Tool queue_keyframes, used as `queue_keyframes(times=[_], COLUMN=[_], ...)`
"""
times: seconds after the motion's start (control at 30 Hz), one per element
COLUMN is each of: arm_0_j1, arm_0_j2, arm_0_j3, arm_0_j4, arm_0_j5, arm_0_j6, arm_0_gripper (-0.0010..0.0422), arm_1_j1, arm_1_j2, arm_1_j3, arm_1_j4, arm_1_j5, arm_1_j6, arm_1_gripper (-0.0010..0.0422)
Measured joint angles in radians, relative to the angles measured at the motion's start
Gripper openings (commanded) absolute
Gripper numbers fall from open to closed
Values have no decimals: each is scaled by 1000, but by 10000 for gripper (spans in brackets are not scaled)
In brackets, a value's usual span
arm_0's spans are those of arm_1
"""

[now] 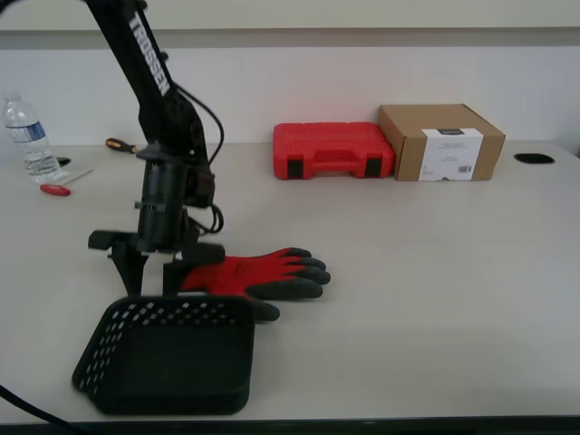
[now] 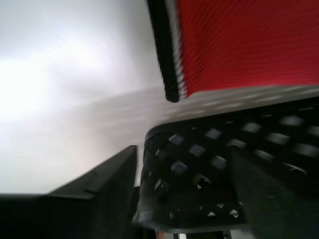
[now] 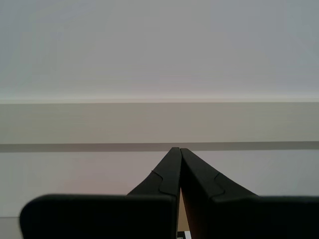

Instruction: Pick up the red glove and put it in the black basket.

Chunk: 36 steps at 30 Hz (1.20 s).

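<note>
Red knit glove (image 1: pixel 258 274) with dark rubber-coated fingers lies flat on the pale surface (image 1: pixel 435 299), touching the perforated black plastic basket (image 1: pixel 168 355) at its 1 o'clock. My first end effector (image 1: pixel 151 272) hangs spread apart above the cuff; my second end effector (image 3: pixel 178 152) is pressed together, empty.

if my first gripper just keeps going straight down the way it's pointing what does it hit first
Probably the far rim of the black basket or the cuff of the red glove. My first gripper points down, jaws open, right where they meet; depth is unclear.
</note>
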Motion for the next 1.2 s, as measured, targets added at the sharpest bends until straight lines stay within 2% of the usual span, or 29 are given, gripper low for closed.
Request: queue_keyframes(times=[0.1,0.2,0.3,0.33,0.4,0.43,0.5,0.6,0.7,0.8,0.87,0.93,0.97,1.07,1.13,1.2], arm_0_j1=[1,1,0,1,1,0,1,0,0,0,0,1,0,0,1,0], arm_0_j2=[0,0,0,0,0,0,0,0,0,0,0,0,0,0,0,0], arm_0_j3=[0,0,0,0,0,0,0,0,0,0,0,0,0,0,0,0], arm_0_j4=[0,0,-2,-2,-2,-2,-3,-3,-3,-3,-3,-3,-2,-2,-3,-3], arm_0_j5=[0,0,0,0,0,0,0,0,0,0,0,0,0,0,0,0], arm_0_j6=[0,0,0,0,0,0,0,0,0,0,0,0,0,0,0,0], arm_0_gripper=[0,0,0,0,0,0,0,0,0,0,0,0,0,0,0,0], arm_1_j1=[0,2,3,4,5,5,5,5,5,4,4,5,5,4,4,2], arm_1_j2=[68,75,64,64,64,64,68,70,68,68,68,68,68,70,70,70], arm_1_j3=[10,21,40,55,77,88,112,154,223,273,291,309,315,329,330,336], arm_1_j4=[-41,-43,-5,8,15,18,22,22,9,8,15,28,37,47,53,50], arm_1_j5=[-11,-2,2,17,75,107,149,153,190,192,192,192,192,228,305,333], arm_1_j6=[8,18,17,16,11,9,8,-15,-24,-24,-24,-24,-27,-40,-66,-73], arm_1_gripper=[184,214,288,331,397,415,361,278,242,268,320,407,407,306,226,180])
